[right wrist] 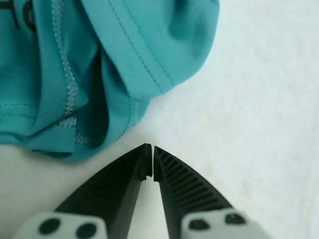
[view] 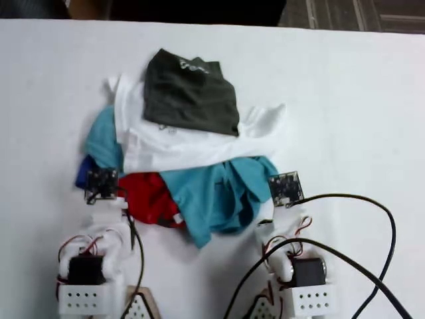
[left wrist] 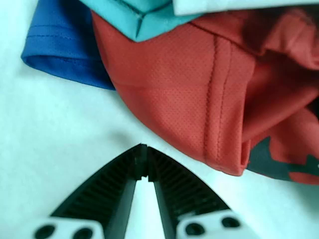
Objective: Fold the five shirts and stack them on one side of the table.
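The five shirts lie in a crumpled heap on the white surface, dark green shirt topmost. At the heap's edge toward the arms, both tools are pressed together and touch no cloth: the left tool just short of the red shirt, the right tool just short of the teal shirt.

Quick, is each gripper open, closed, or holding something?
Left gripper: closed, empty, near the red shirt.
Right gripper: closed, empty, near the teal shirt.
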Controlling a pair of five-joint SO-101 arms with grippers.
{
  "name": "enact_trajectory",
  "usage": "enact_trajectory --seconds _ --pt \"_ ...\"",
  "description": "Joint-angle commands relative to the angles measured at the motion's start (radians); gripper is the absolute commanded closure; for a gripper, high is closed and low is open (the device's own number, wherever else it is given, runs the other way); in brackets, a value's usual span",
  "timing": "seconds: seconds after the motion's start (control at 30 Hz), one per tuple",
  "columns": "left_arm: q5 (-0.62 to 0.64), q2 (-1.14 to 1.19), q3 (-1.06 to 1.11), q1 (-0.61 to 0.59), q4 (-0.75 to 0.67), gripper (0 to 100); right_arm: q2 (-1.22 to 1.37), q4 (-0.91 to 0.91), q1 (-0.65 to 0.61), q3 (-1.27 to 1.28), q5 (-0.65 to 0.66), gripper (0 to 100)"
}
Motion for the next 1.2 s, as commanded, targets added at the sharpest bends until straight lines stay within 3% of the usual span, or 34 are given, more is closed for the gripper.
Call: enact_trajectory --seconds 0.0,0.2,0.4,0.73,0.9,1.17 --pt "0.003 -0.029 0.021 0.009 0.003 97 0.010 -0.004 -0.010 0.005 0.008 97.4" --pt "0.003 -0.029 0.021 0.009 0.003 97 0.012 -0.260 0.024 0.011 0.009 90.2" --pt "0.003 -0.029 0.021 0.009 0.003 97 0.012 -0.366 0.139 -0.058 0.009 79.3" --pt "0.003 -0.029 0.021 0.009 0.003 97 0.127 -0.079 0.104 -0.683 0.023 81.0" --pt "0.003 -0.029 0.021 0.011 0.003 97 0.470 0.065 0.107 -1.017 0.150 81.0" --pt "0.003 -0.031 0.019 0.037 -0.002 97 1.089 0.384 0.107 -1.373 0.163 80.9"
